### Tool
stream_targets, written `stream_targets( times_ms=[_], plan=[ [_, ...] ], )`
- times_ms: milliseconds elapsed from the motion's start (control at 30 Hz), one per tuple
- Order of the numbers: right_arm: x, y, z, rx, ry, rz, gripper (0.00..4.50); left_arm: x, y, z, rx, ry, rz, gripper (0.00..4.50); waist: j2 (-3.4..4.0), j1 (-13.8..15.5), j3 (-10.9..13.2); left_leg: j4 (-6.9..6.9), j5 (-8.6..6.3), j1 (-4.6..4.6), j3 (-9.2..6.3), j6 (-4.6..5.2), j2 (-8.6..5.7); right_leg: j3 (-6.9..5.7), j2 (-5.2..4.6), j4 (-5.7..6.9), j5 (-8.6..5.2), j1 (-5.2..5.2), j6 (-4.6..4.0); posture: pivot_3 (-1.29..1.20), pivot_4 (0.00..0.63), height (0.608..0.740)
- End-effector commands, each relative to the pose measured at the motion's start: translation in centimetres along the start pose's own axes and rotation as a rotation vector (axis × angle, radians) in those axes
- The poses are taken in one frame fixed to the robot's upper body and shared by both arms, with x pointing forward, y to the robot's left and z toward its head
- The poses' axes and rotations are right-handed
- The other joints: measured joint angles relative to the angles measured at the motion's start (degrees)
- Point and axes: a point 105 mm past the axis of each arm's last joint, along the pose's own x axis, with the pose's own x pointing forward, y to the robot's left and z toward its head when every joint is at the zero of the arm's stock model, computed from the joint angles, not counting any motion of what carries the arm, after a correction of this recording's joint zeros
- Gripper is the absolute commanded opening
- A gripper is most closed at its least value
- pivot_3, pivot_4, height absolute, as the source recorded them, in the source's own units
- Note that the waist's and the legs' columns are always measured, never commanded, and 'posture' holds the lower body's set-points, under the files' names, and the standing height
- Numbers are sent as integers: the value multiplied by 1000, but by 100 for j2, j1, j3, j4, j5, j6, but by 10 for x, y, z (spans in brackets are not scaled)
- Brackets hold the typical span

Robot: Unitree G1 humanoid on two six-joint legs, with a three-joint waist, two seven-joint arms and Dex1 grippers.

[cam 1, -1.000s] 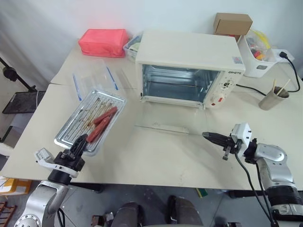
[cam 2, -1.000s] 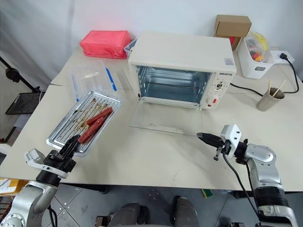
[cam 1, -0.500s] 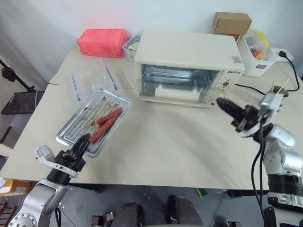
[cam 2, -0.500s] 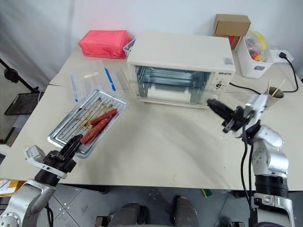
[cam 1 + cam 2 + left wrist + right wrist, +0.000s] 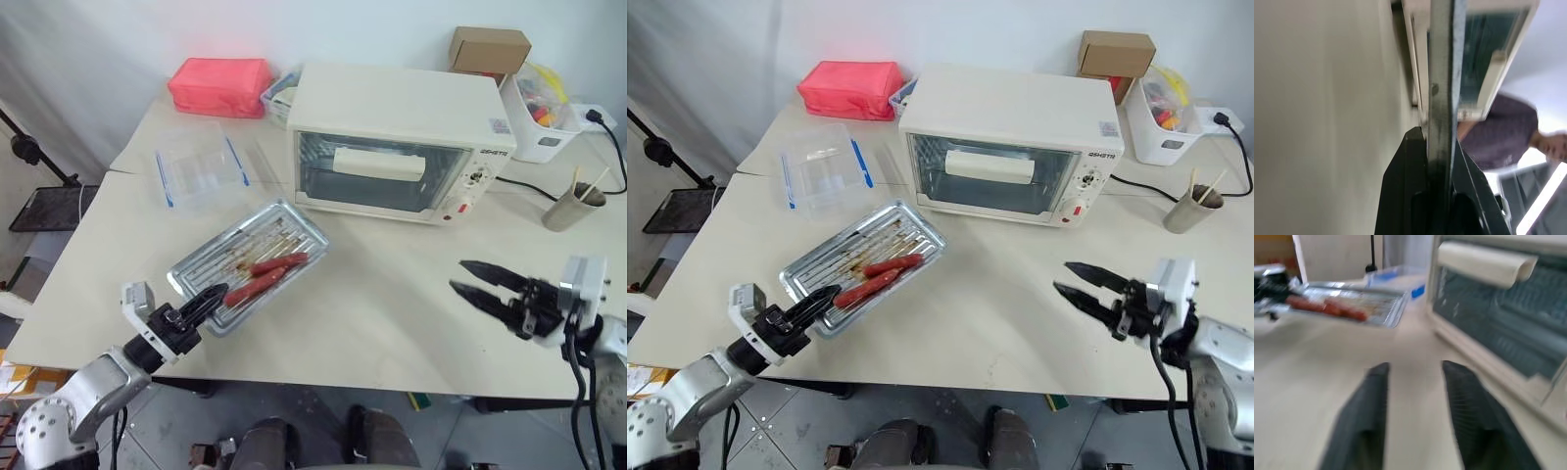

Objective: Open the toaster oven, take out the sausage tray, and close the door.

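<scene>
Sausage tray (image 5: pixel 250 265): a shallow silver metal tray with a ridged, grease-streaked base, holding two red-brown sausages (image 5: pixel 263 277) that lie side by side toward its near edge
Tray's heading: its long axis runs on a slant, from the corner at the left gripper (image 5: pixel 209 297) up and away toward the toaster oven (image 5: pixel 397 144); the sausages lie along the same line
Left gripper: black fingers pressed together on the near-left corner rim of the sausage tray; in the left wrist view the rim (image 5: pixel 1442 98) runs edge-on between the two fingers
Right gripper (image 5: pixel 473 277): fingers spread with nothing between them, poised above bare table (image 5: pixel 382 313), pointing across toward the tray, with the oven beyond it and well apart
Toaster oven: cream-white box with a knob panel and a small red light on the side nearer the right gripper
Door (image 5: pixel 380 173): clear glass panel standing upright and shut, its cream bar handle (image 5: pixel 380 163) across the upper part
Clear plastic container (image 5: pixel 199 168): blue clips on its sides, beyond the left gripper and the tray; nothing can be made out inside
White bin (image 5: pixel 539 113): behind the oven's far corner, holding colourful items too small to name
Cup (image 5: pixel 571 205): beyond the right gripper, sticks standing in it
</scene>
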Motion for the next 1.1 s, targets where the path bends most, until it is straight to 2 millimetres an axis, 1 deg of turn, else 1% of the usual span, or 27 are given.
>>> stream_targets(
  times_ms=[33,67,133,300,400,467,567,767,833,867,900,933,1033,1100],
  plan=[
    [-9,23,8,-61,10,42,3341,17,-8,-8,-18,164,-57,0,2,-3,-1,0,-2,0,0,-3,2,0,2,5,0,0,0,0,150,740],
    [-12,25,6,-59,23,36,3755,24,-8,-10,-22,213,-50,0,1,-18,-1,0,-1,0,3,-3,0,2,1,8,0,1,0,0,150,740],
    [-16,28,5,-55,39,17,4429,35,-8,-15,-25,303,-33,0,-1,-26,-1,1,-1,1,9,-2,-3,7,1,9,5,6,8,0,150,740],
    [-27,39,4,-35,74,-5,4471,63,-6,-25,5,471,-3,0,3,-6,0,-1,-2,2,10,-4,-4,9,3,16,6,0,10,0,150,740],
    [-32,41,4,-27,92,-34,4471,86,-7,-32,45,566,5,0,3,65,0,-1,1,-1,8,-3,-9,5,30,15,6,4,10,0,150,740],
    [-33,42,4,-23,95,-41,4471,93,-6,-35,65,600,14,0,2,82,0,2,3,-2,12,1,-12,8,50,6,11,6,19,0,150,740],
    [-33,44,4,-22,99,-48,4471,112,0,-40,102,646,52,0,3,72,0,1,2,0,25,-1,-5,12,71,-3,16,6,28,0,150,740],
    [-29,43,3,-24,100,-51,4471,132,4,-44,153,717,101,0,7,125,-3,3,2,5,28,-2,-2,14,72,-5,15,6,27,0,150,740],
    [-28,42,3,-26,100,-53,4500,137,3,-41,175,715,114,601,8,138,-3,4,2,5,26,-2,-2,23,68,-6,15,7,28,0,150,740],
    [-28,42,2,-27,100,-53,4500,138,1,-39,188,719,108,712,7,135,-3,6,2,4,25,-2,-2,24,66,-8,15,7,28,0,150,740],
    [-28,41,2,-27,101,-53,4500,138,-1,-37,194,719,105,1075,7,124,-3,6,2,3,25,-2,-2,26,66,-9,15,6,28,0,150,740],
    [-27,41,2,-28,102,-52,4500,138,-3,-36,204,722,100,1341,7,116,-3,5,1,3,26,-3,-1,28,66,-7,15,5,27,0,150,740],
    [-27,40,0,-29,105,-54,4500,135,-8,-30,216,720,88,2248,6,102,-2,3,2,-2,23,-1,6,29,69,-3,14,1,25,0,150,740],
    [-27,39,-1,-28,108,-56,4500,126,-10,-27,252,720,84,2865,4,88,-1,2,7,-2,23,8,8,28,71,-4,14,1,24,0,150,740]
  ],
)
